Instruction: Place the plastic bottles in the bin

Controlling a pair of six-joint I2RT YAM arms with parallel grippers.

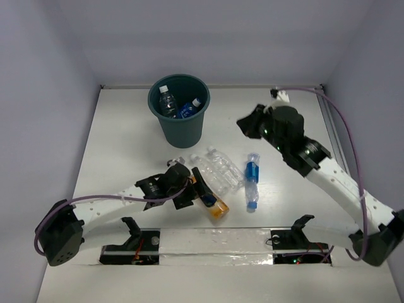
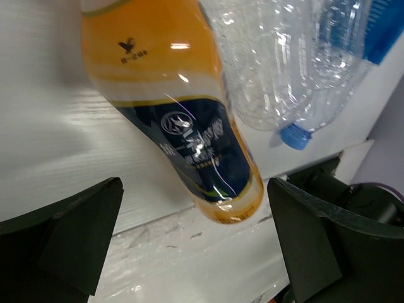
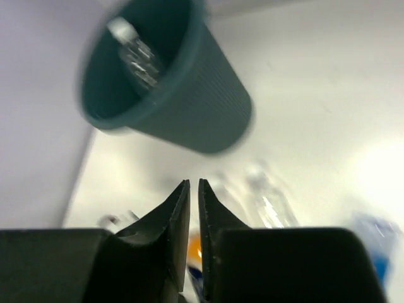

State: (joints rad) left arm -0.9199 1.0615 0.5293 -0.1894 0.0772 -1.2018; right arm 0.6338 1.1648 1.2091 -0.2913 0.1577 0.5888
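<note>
A dark green bin (image 1: 179, 110) stands at the back of the table with two bottles (image 1: 168, 101) inside; it also shows blurred in the right wrist view (image 3: 170, 95). An orange bottle with a dark blue label (image 1: 213, 201) lies near the table's front, close up in the left wrist view (image 2: 183, 126). My left gripper (image 1: 192, 189) is open, its fingers (image 2: 69, 233) wide apart on either side of the bottle's base, not touching it. A clear crumpled bottle (image 1: 218, 169) and a blue-labelled bottle (image 1: 252, 180) lie beside it. My right gripper (image 1: 248, 123) is shut and empty, raised right of the bin.
A white taped strip (image 1: 214, 241) runs along the near edge with black arm mounts. White walls enclose the table on the left, back and right. A cable (image 1: 344, 126) loops along the right arm.
</note>
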